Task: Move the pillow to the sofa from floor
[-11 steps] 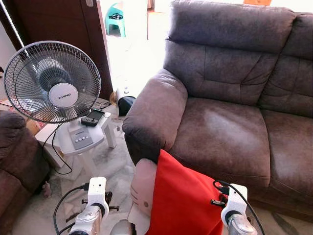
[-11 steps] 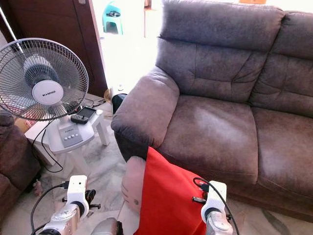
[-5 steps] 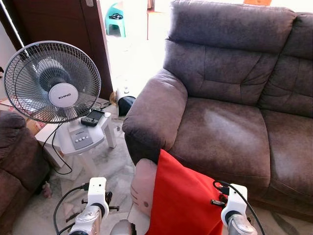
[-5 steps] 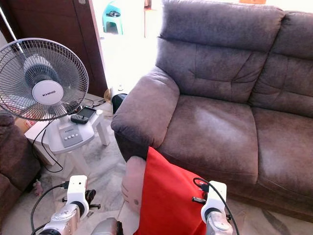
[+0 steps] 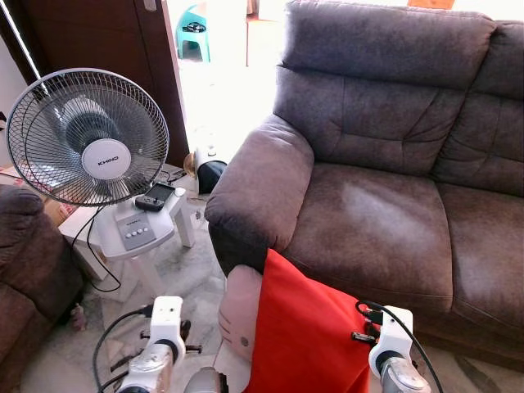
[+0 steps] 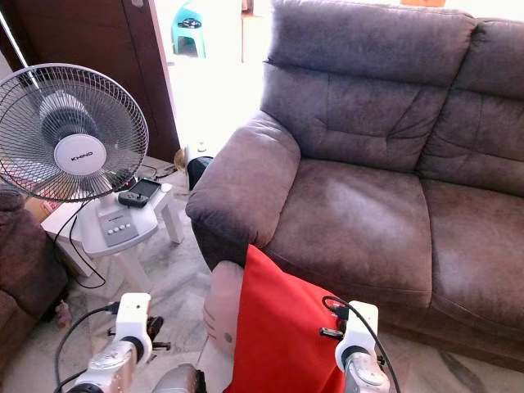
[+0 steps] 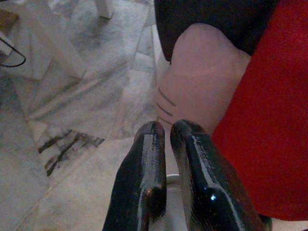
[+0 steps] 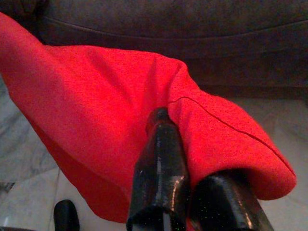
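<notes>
The big brown sofa (image 5: 385,188) stands right in front of the robot, and its seat is bare. The red pillow (image 5: 307,332) is up off the floor (image 5: 192,278), held low between the two arms, just before the sofa's front edge. A separate pink thing with a face shows behind it on its left side. So the carrying step looks to be going on, and the pillow is not on the sofa yet. Next, I think the robot needs to lift the pillow higher and push it forward over the seat, then let go.

The right gripper (image 8: 192,192) pinches a fold of the red cloth between its fingers (image 8: 159,163). The left gripper (image 7: 163,144) has its fingers (image 7: 147,159) pressed nearly together, tips right beside the pink thing, holding nothing I can see.
</notes>
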Available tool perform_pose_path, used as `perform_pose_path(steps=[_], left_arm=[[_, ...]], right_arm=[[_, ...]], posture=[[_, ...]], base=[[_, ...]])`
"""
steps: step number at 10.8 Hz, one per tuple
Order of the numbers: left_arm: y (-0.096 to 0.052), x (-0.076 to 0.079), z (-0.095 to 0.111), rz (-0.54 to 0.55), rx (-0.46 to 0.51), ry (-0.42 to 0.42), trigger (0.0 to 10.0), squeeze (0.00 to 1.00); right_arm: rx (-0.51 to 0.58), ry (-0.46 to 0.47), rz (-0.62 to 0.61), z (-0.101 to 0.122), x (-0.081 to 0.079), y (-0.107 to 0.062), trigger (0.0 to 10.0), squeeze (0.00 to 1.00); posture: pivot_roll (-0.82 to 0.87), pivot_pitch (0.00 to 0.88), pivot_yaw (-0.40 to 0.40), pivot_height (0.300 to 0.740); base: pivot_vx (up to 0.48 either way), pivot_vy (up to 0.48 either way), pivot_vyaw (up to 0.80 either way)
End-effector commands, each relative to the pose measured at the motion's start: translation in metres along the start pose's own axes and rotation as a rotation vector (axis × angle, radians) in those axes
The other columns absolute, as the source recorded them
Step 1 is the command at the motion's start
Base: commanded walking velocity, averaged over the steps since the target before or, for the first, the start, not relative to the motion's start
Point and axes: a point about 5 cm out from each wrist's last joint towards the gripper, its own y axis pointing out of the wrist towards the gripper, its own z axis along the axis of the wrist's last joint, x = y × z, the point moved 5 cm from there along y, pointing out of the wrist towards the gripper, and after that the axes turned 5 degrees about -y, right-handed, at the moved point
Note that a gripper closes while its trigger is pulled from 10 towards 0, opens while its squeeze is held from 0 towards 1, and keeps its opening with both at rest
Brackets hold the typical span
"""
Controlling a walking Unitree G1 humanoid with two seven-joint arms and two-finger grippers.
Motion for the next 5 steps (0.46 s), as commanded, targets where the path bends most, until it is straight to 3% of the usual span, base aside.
perform_pose_path(steps=[1,5], left_arm=[[0.001,0.001,0.004,0.0,0.009,0.016,10.0,0.0],[0.002,-0.005,0.014,0.026,0.041,0.006,10.0,0.0]], right_arm=[[0.022,-0.003,0.017,0.005,-0.005,0.001,10.0,0.0],[0.039,0.003,0.032,0.01,-0.008,0.002,10.0,0.0]], posture=[[0.07,0.0,-0.042,0.693],[0.08,0.01,-0.047,0.693]], base=[[0.0,0.0,0.0],[0.0,0.0,0.0]])
